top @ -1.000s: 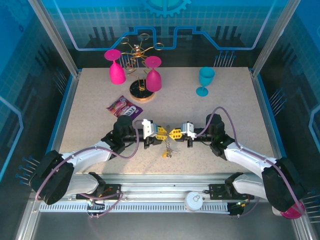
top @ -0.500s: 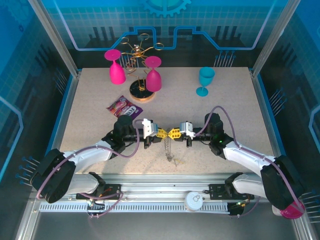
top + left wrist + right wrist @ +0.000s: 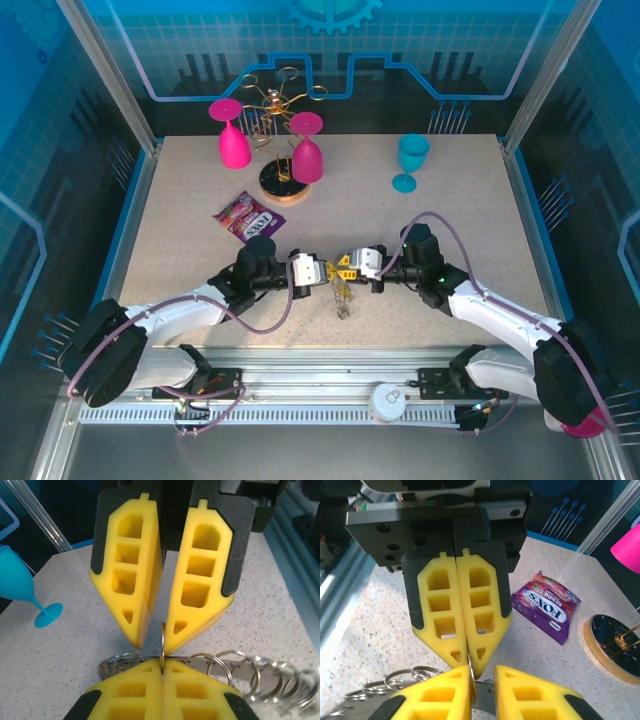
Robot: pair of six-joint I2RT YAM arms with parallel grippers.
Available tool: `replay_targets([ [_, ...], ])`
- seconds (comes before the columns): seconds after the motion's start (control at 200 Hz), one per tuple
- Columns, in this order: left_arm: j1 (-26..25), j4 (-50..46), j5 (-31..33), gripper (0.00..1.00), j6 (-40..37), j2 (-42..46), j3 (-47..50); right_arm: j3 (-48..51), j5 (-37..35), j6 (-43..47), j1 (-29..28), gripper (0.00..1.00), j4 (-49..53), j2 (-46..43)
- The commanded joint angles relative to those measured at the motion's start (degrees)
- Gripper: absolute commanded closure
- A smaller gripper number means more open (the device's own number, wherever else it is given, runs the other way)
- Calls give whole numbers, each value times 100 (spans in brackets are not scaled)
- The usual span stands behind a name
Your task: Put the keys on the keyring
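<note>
The keyring [image 3: 341,291], a flat grey band fringed with thin wire loops, hangs just above the table between the two grippers. My left gripper [image 3: 327,272] is shut on one wire loop [image 3: 162,639], which stands edge-on between its yellow pads [image 3: 130,687]. The band [image 3: 240,670] runs off to the right behind them. My right gripper [image 3: 346,266] faces it tip to tip. Its jaws [image 3: 483,669] stand slightly apart, and the same loop [image 3: 470,674] lies against its left pad. I cannot make out the keys.
A purple snack packet [image 3: 243,214] lies behind the left gripper. Further back are a gold-rimmed stand base [image 3: 280,186] with two pink glasses [image 3: 233,142] and a teal glass [image 3: 410,160]. The table top lies below the hanging ring.
The keyring still hangs between the grippers. The left gripper has shut on the loop. The right gripper's jaws have parted a little.
</note>
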State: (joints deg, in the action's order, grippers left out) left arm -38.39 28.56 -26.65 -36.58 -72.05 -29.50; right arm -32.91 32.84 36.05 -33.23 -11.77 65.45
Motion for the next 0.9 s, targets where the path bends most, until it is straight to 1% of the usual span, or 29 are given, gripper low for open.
replay_targets([
  [0.0, -84, -138, 237, 100, -504, 86, -229, -258, -570, 632, -152, 86, 647, -94],
  [0.095, -93, -200, 265, 100, -577, 99, -249, -313, -781, 885, -247, 88, 854, -103],
  [0.335, -176, -447, 362, 100, -776, 163, -302, -321, -1032, 1040, -315, 88, 888, -97],
  [0.41, -186, -469, 363, 100, -794, 174, -300, -313, -978, 1046, -324, 93, 859, -103],
  [0.45, -196, -470, 362, 100, -799, 182, -302, -313, -945, 1047, -333, 100, 852, -103],
  [0.57, -213, -461, 371, 100, -745, 176, -314, -247, -805, 985, -351, 100, 703, -113],
  [0.64, -217, -401, 383, 89, -686, 146, -273, -167, -696, 915, -359, 100, 536, -112],
  [0.705, -215, -319, 389, 84, -660, 109, -225, -95, -611, 830, -368, 100, 348, -111],
  [0.775, -213, -290, 395, 82, -649, 64, -184, -28, -531, 773, -368, 100, 193, -120],
  [0.896, -214, -213, 390, 83, -615, 25, -131, 11, -431, 710, -380, 100, 93, -125],
])
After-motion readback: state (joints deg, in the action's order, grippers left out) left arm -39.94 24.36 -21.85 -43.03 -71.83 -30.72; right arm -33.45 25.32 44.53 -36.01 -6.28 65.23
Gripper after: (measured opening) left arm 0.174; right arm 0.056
